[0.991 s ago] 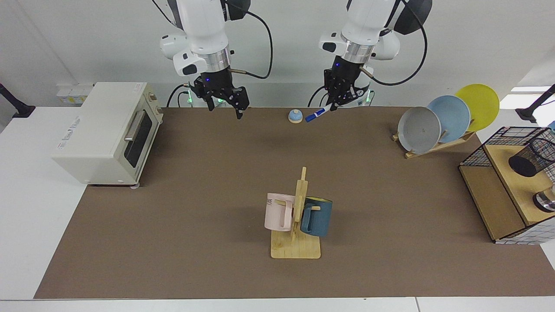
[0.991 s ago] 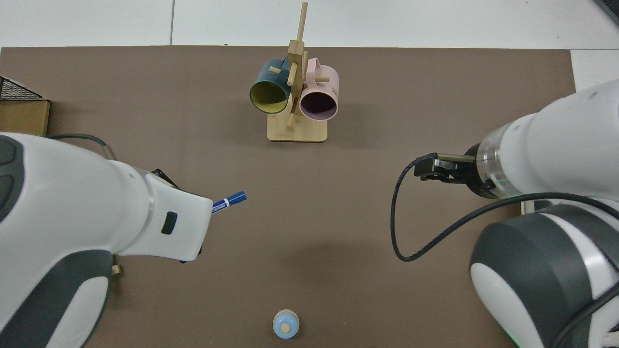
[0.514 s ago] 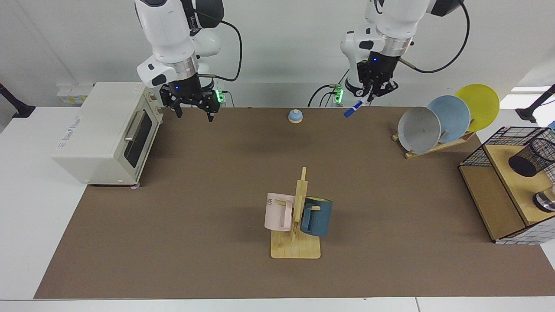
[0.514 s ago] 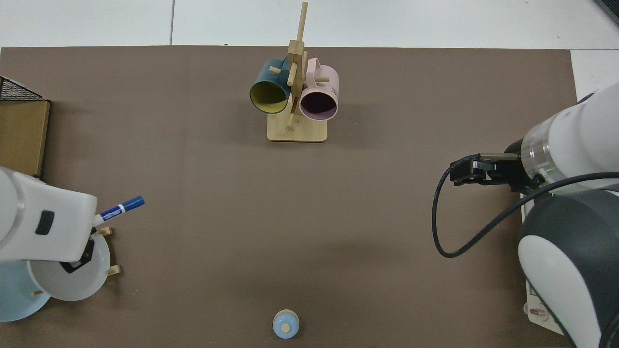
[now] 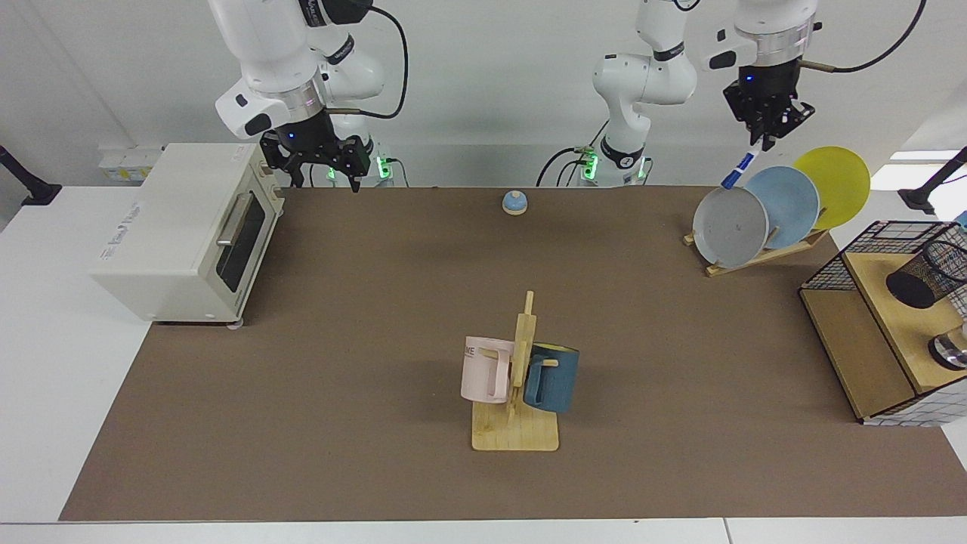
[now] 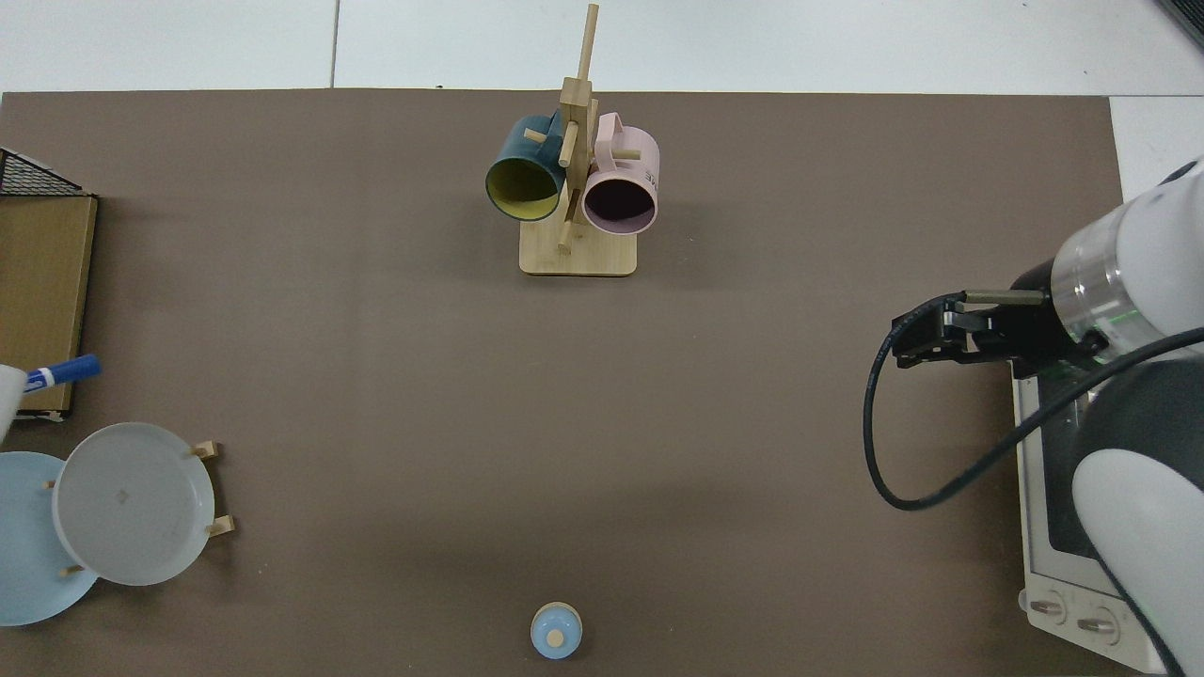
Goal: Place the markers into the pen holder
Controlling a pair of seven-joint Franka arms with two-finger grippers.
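A brown mat covers the white surface [image 5: 483,483] under a pale wall. A toaster oven [image 5: 185,230] stands at one end; a wire-and-wood crate [image 5: 880,332] at the other carries the black mesh pen holder [image 5: 928,274], standing upright. Plates in a rack [image 5: 782,208] stand near the crate, and a mug tree [image 5: 517,385] stands mid-mat.

Over the last second the left arm has swung from the back middle toward the crate. Its left gripper [image 5: 764,130] now hangs above the plates, jaws closed narrowly on the marker [image 5: 739,169], which slants blue cap downward, well apart from the holder. The carry looks about halfway done.

The right gripper [image 5: 316,160] has drawn back beside the oven, jaws spread wide and empty, waiting.
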